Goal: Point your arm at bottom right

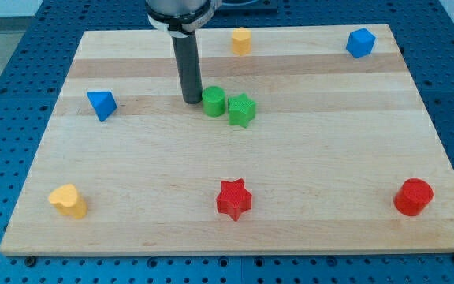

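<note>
My tip point(191, 100) rests on the wooden board point(306, 173) just left of a green cylinder point(213, 101), close to touching it. A green star point(242, 110) sits right against that cylinder on its right. At the view's bottom right stands a red cylinder point(413, 196). A red star point(233, 198) lies at the bottom middle, far below my tip.
A blue triangular block point(101, 104) lies at the left. A yellow heart-like block point(68, 200) is at the bottom left. A yellow block point(241, 40) sits at the top middle and a blue block point(360, 42) at the top right. Blue perforated table surrounds the board.
</note>
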Robot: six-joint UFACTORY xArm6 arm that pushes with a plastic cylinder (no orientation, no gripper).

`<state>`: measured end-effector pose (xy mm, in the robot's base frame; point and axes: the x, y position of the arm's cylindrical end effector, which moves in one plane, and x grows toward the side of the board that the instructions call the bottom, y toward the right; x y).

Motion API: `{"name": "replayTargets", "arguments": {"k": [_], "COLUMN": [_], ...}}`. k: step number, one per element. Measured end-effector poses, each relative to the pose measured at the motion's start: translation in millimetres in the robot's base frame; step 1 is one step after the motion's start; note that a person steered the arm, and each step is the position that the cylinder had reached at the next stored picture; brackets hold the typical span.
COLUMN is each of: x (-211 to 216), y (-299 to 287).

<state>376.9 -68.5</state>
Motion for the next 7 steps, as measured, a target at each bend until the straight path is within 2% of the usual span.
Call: {"name": "replayTargets", "arguments": {"k": [3, 4, 5, 7], "x": [8.8, 26.2, 63.7, 112.3], "y": [17.5, 4.9, 4.2, 92.7]}}
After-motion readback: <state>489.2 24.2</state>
